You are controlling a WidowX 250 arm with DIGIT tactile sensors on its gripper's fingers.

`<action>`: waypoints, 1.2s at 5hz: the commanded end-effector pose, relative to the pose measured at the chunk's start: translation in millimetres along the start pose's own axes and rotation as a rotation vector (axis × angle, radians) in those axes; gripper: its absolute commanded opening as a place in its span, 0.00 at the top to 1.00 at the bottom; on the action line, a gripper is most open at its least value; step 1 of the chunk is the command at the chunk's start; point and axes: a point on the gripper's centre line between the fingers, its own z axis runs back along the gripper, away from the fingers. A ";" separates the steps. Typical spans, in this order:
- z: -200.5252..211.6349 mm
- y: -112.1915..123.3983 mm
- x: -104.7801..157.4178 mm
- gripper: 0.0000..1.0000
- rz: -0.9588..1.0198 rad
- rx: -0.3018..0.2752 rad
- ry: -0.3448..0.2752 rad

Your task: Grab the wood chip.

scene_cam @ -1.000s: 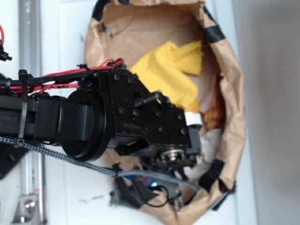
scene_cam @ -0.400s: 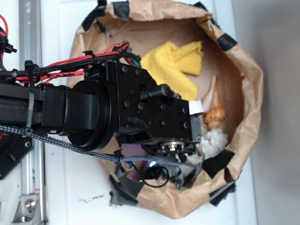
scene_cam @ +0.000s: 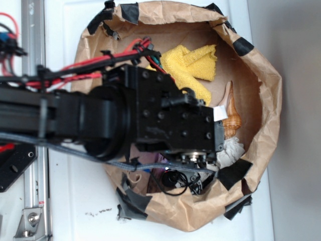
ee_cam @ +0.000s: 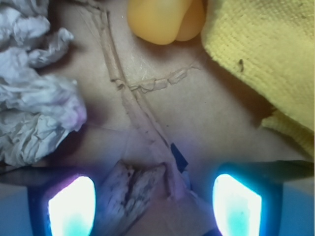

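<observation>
In the wrist view the wood chip (ee_cam: 130,194), a streaky brown sliver, lies flat on the brown paper floor. It sits between my fingers, closer to the left one. My gripper (ee_cam: 153,204) is open, and its lit fingertips (ee_cam: 71,204) stand wide on either side without touching the chip. In the exterior view my black arm (scene_cam: 170,120) reaches into the paper bag and hides both the chip and the fingers.
Crumpled grey-white paper wads (ee_cam: 34,93) lie to the left, a yellow cloth (ee_cam: 266,54) to the right, and a smooth orange-yellow object (ee_cam: 165,19) ahead. The bag's taped rim (scene_cam: 271,100) rings everything. The seashell (scene_cam: 231,120) and a paper wad (scene_cam: 231,150) lie just beyond the arm.
The arm has moved right, further across the bag towards the seashell, and now covers more of the yellow cloth. The bag's outline shifted between the earliest frame and the later ones.
</observation>
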 end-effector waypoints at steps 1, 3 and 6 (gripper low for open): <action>20.3 -1.7 -13.8 0.00 0.060 -0.062 -0.055; 10.4 -11.8 -37.1 0.00 0.098 -0.058 -0.146; -12.4 -19.9 -27.9 0.00 0.065 -0.131 -0.173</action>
